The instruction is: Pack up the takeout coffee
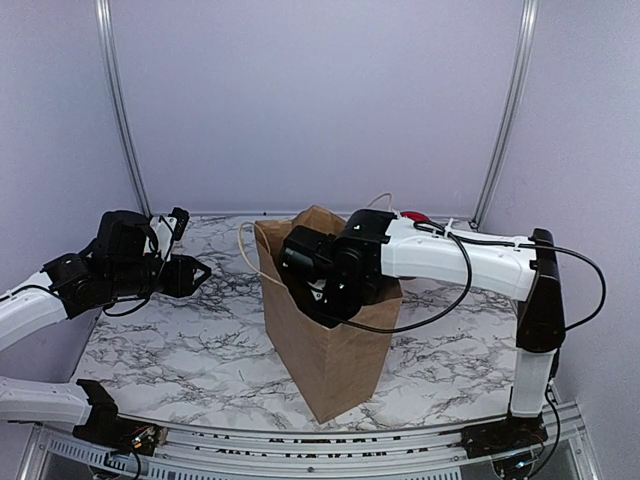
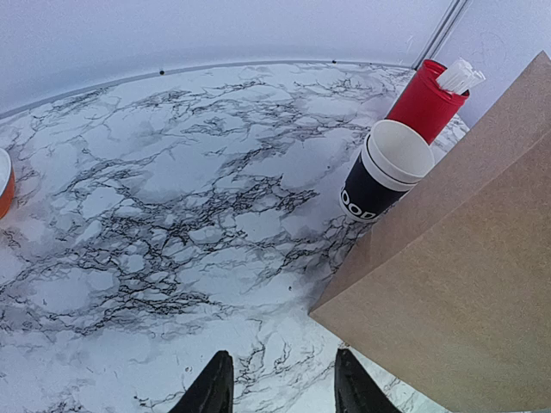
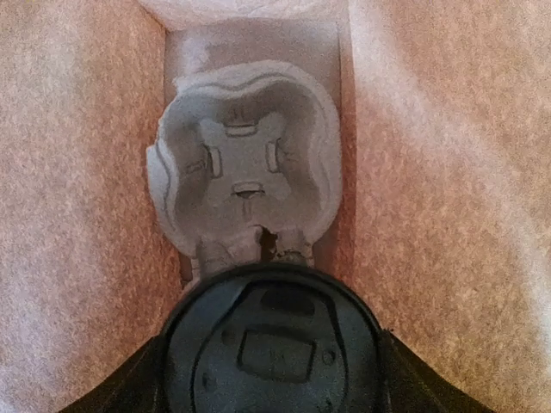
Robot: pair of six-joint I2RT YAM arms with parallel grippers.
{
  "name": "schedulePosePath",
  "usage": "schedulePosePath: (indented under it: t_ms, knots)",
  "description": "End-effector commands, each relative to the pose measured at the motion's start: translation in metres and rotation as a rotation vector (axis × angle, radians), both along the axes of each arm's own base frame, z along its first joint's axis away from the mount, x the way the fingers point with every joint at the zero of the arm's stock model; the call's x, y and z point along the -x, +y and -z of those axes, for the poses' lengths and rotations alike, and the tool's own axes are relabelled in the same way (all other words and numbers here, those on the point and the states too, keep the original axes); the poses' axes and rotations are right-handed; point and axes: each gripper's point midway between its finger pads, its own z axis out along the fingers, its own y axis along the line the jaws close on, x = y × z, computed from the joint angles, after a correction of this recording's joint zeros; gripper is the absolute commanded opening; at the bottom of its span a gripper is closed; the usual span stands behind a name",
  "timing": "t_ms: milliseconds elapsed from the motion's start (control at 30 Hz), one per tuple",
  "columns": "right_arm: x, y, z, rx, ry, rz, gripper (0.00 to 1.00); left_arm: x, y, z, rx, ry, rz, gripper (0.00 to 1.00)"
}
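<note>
My right gripper (image 3: 271,366) reaches down inside the brown paper bag (image 1: 330,350). A black round lid (image 3: 274,344) fills the space between its fingers (image 3: 129,391), which sit tight against the lid's two sides; black on black hides whether they press it. Whatever is under the lid is hidden. Below it, a grey pulp cup carrier (image 3: 245,155) lies on the bag's floor. A black takeout cup (image 2: 372,191) with white lettering and a cream rim stands on the table behind the bag (image 2: 465,275). My left gripper (image 2: 282,383) hovers open over bare marble, left of the bag, with nothing in it.
A taller red cup (image 2: 422,103) with white utensils stands just behind the black cup, near the back wall. An orange-and-white bowl (image 2: 4,185) shows at the left edge of the left wrist view. The bag's walls close in around my right wrist (image 1: 335,265).
</note>
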Motion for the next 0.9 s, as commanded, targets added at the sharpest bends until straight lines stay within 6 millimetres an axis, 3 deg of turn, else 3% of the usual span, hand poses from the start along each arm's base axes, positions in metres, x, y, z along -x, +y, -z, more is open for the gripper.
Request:
schedulePosePath:
  t_ms: [0, 867]
  knots:
    - [-0.001, 0.003, -0.016, -0.014, -0.029, -0.006, 0.81, 0.002, 0.002, 0.008, -0.014, 0.029, -0.002, 0.41]
    - [-0.022, 0.013, -0.071, -0.061, -0.151, -0.012, 0.84, 0.002, 0.001, 0.009, -0.008, 0.036, -0.001, 0.41]
